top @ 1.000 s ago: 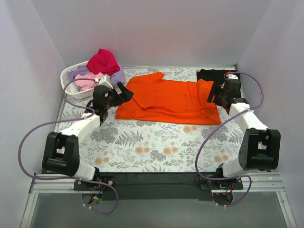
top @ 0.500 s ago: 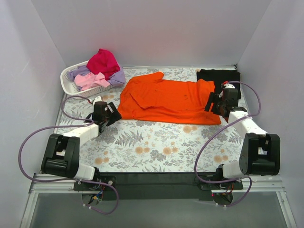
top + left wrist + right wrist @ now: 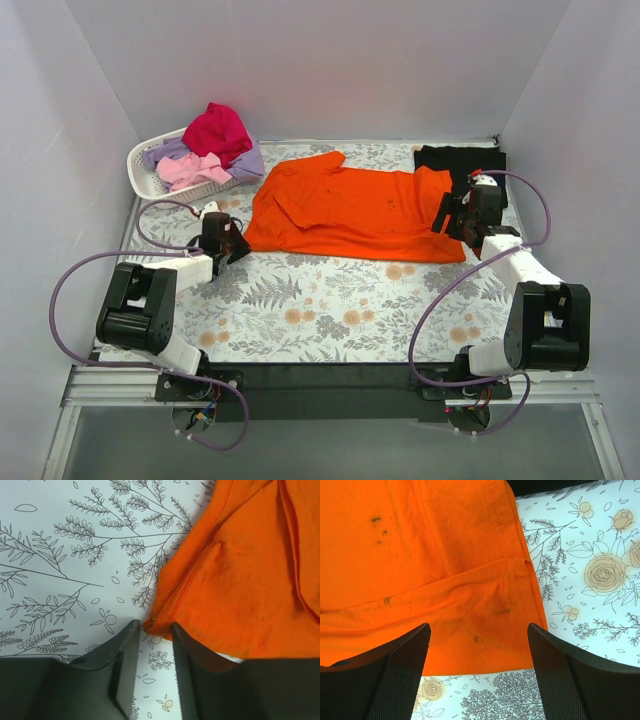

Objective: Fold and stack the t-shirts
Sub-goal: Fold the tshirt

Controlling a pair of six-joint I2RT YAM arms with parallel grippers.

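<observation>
Left gripper (image 3: pixel 152 625) has dropped from the basket side to the lower-left hem corner of the orange t-shirt (image 3: pixel 350 205), spread flat at upper centre. Its jaws have narrowed but stand slightly apart around the corner, and contact is hard to judge. Right gripper (image 3: pixel 479 628) hovers with jaws spread over the lower-right corner. A first fold looks imminent; the black t-shirt (image 3: pixel 455 158) lies at upper right.

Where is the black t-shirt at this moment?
In the top view the black t-shirt lies at the far right corner of the table, just beyond the right gripper and beside the orange t-shirt's right end.
</observation>
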